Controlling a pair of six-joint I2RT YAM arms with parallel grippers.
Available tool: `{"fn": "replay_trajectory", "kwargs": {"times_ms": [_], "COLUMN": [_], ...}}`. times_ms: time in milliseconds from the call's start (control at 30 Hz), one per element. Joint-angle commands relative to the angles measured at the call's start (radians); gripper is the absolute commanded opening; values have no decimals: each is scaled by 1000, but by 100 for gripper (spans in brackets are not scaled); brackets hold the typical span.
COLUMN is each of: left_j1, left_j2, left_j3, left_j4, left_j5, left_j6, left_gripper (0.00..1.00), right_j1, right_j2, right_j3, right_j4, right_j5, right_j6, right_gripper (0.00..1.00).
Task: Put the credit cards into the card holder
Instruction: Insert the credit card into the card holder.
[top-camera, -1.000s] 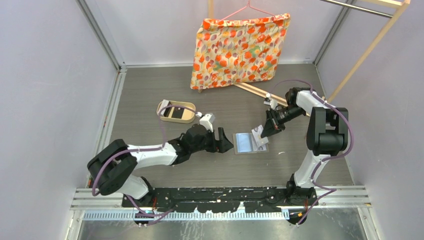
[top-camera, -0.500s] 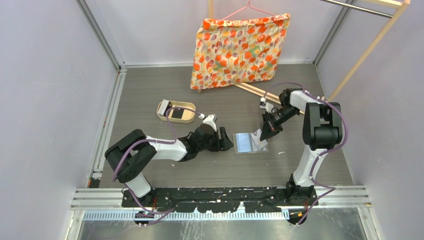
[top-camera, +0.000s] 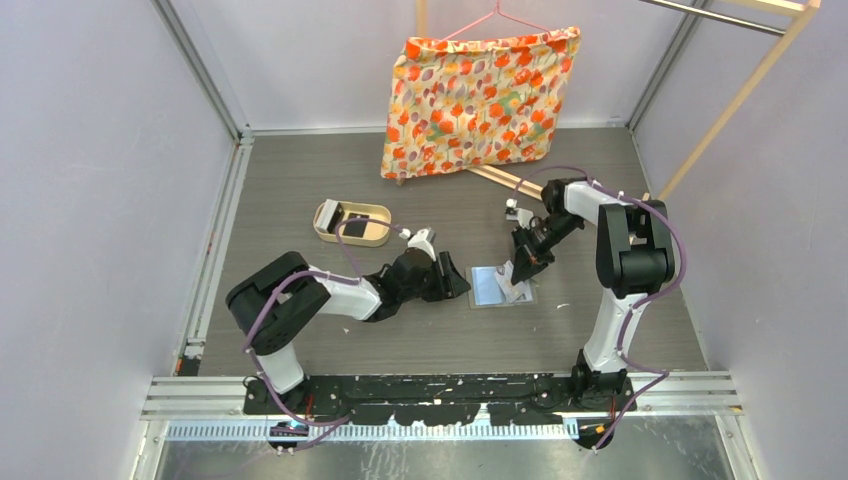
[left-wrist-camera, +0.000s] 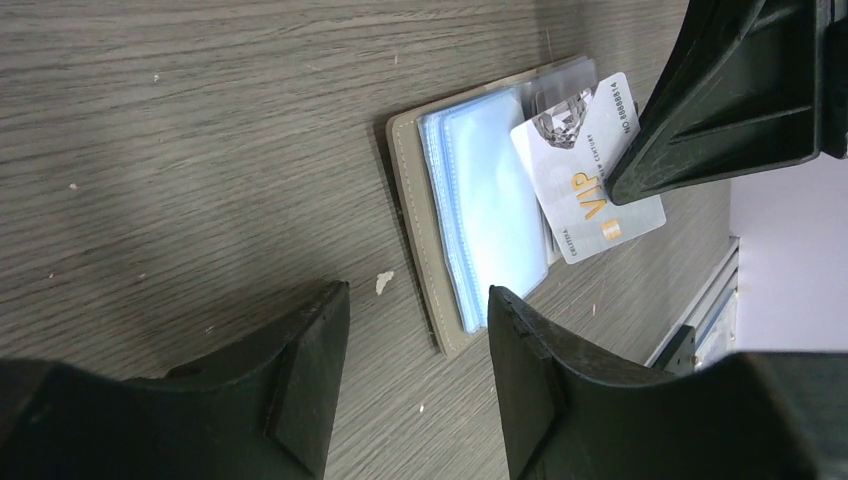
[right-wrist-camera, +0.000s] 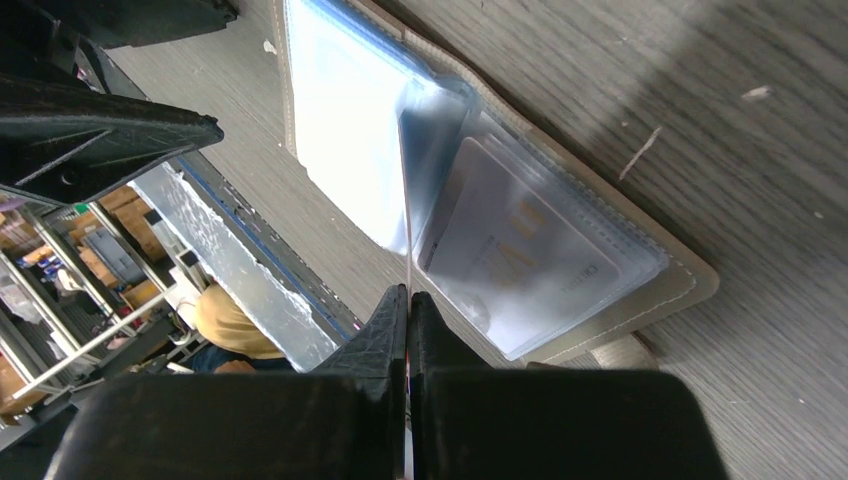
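The grey card holder (top-camera: 488, 286) lies open on the table, its pale blue clear pockets (left-wrist-camera: 480, 200) facing up. My right gripper (top-camera: 521, 266) is shut on a white credit card (left-wrist-camera: 585, 175) marked VIP and holds it edge-down over the holder's right half. In the right wrist view the card (right-wrist-camera: 408, 240) shows edge-on between the shut fingertips (right-wrist-camera: 409, 296). Another pale card (right-wrist-camera: 520, 265) sits inside a clear pocket. My left gripper (top-camera: 456, 280) is open and empty just left of the holder; its fingers (left-wrist-camera: 300, 370) stand apart. A black card (top-camera: 352, 229) lies in the tan tray.
The tan oval tray (top-camera: 372, 238) stands at the back left of the holder. A floral cloth (top-camera: 478, 95) hangs on a wooden rack at the back. Wooden slats (top-camera: 505, 182) lie behind the right arm. Small white crumbs (left-wrist-camera: 383, 283) dot the table.
My right gripper has moved left and down with the white card, closer over the holder. My left arm's elbow has swung right while its gripper stayed beside the holder.
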Motion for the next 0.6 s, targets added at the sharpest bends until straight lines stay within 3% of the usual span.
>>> {"fn": "replay_trajectory", "kwargs": {"times_ms": [0, 567], "left_j1": [0, -11], "left_j2": [15, 79], "left_j3": [20, -4], "left_j4": [45, 130], "left_j5": [-6, -6], "left_j6": [-21, -101], "left_gripper": [55, 49], "right_j1": [0, -27], "right_j2": [-2, 36], "right_j3": [25, -12], "right_j4": [28, 121], "right_j5": [8, -40], "right_j6": [26, 169], "right_gripper": [3, 3]}}
